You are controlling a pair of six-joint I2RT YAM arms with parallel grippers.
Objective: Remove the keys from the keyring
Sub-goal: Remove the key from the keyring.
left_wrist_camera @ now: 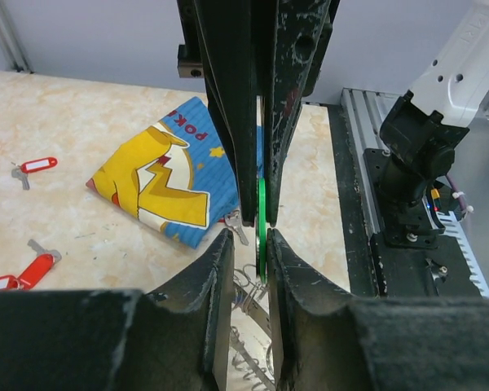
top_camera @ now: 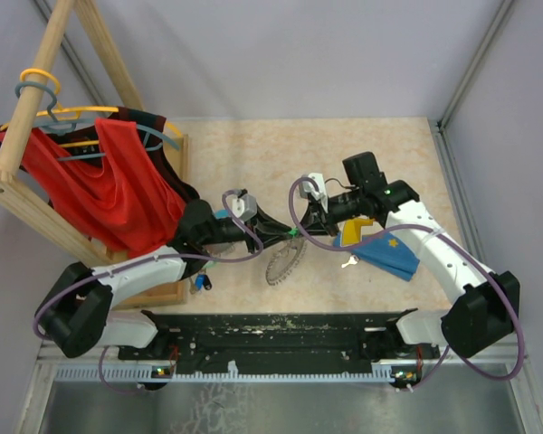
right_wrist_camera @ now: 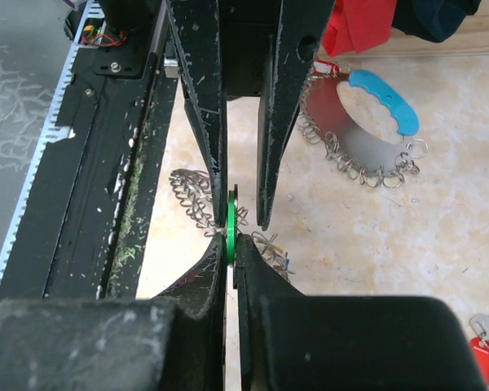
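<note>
A green key tag [top_camera: 294, 233] is held on edge above the table between both grippers. My right gripper [right_wrist_camera: 230, 236] is shut on the green tag [right_wrist_camera: 230, 218]; it comes in from the right in the top view [top_camera: 304, 226]. My left gripper [left_wrist_camera: 249, 244] stands slightly open around the same tag [left_wrist_camera: 262, 228], which lies against one finger, with a gap on the other side. The keyring [top_camera: 285, 262], grey with many silver loops, hangs below the tag. Its loops show under the jaws in the left wrist view [left_wrist_camera: 253, 297] and in the right wrist view [right_wrist_camera: 191, 195].
A blue and yellow cartoon cloth [top_camera: 380, 249] lies right of the grippers, a silver key [top_camera: 348, 264] at its edge. Loose red-tagged keys [left_wrist_camera: 37, 165] lie on the table. A second looped ring with a blue grip [right_wrist_camera: 367, 122] lies near the left arm. A wooden rack with red clothes [top_camera: 90, 190] stands left.
</note>
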